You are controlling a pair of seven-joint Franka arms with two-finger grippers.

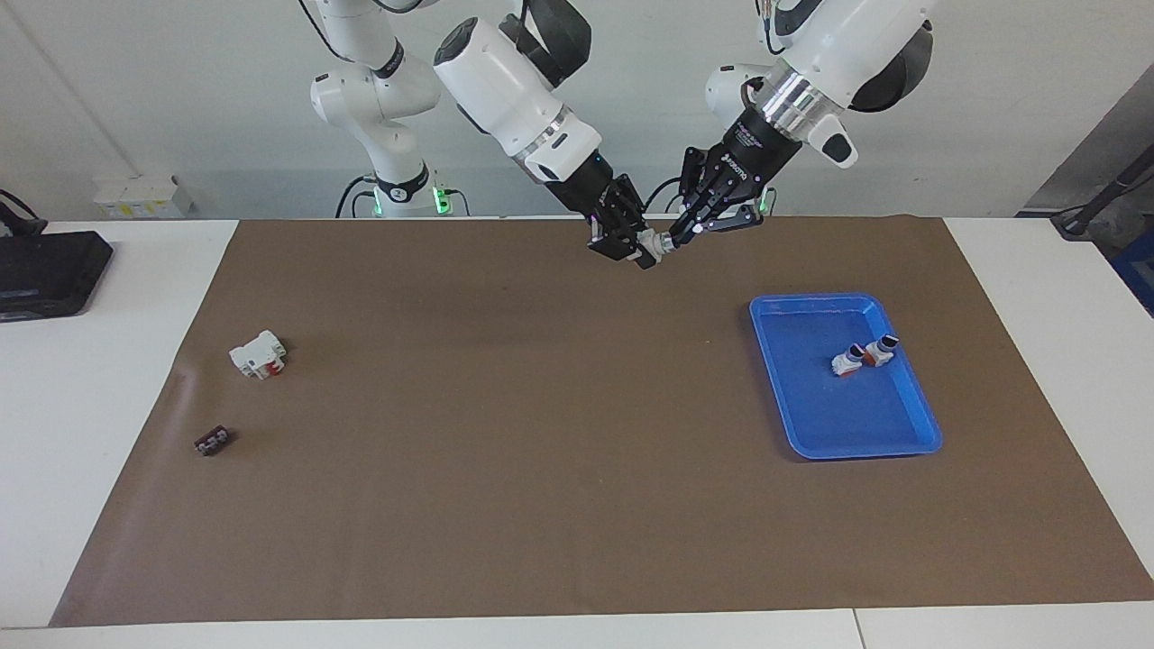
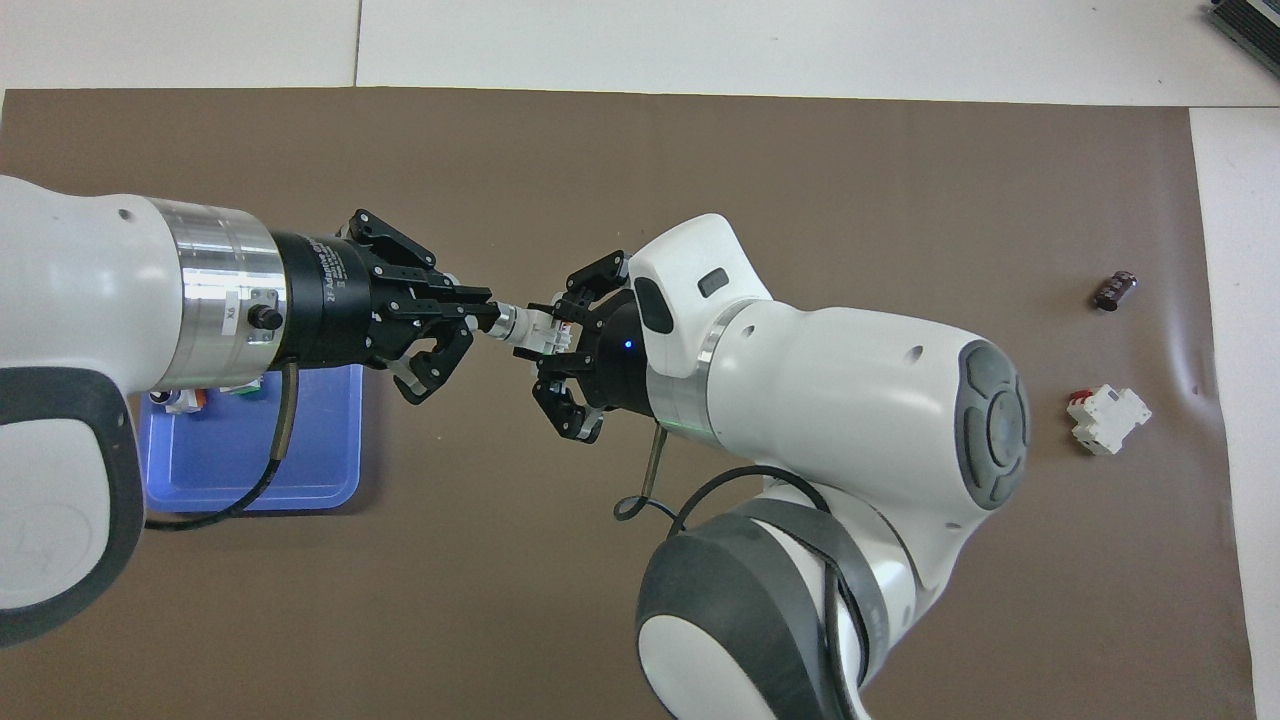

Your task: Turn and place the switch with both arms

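Above the brown mat [image 1: 577, 469] on the tabletop [image 1: 117, 379], near the robots' end, a switch [image 1: 651, 243] is being held in the air between the right gripper [image 1: 631, 242] and left gripper [image 1: 687, 230], both sets of fingers being closed on it. The turn is judged under way, placing left. Two switches [image 1: 864, 354] are lying in the one blue tray [image 1: 816, 315]; one white block [image 1: 259, 354] and one dark piece [image 1: 212, 441] are lying apart.

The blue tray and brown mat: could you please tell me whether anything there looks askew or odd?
Nothing is spilled or damaged. The blue plastic tray holds two small white switches lying on their sides, touching. Above the brown paper mat, the left claw and right claw both grip a third switch.
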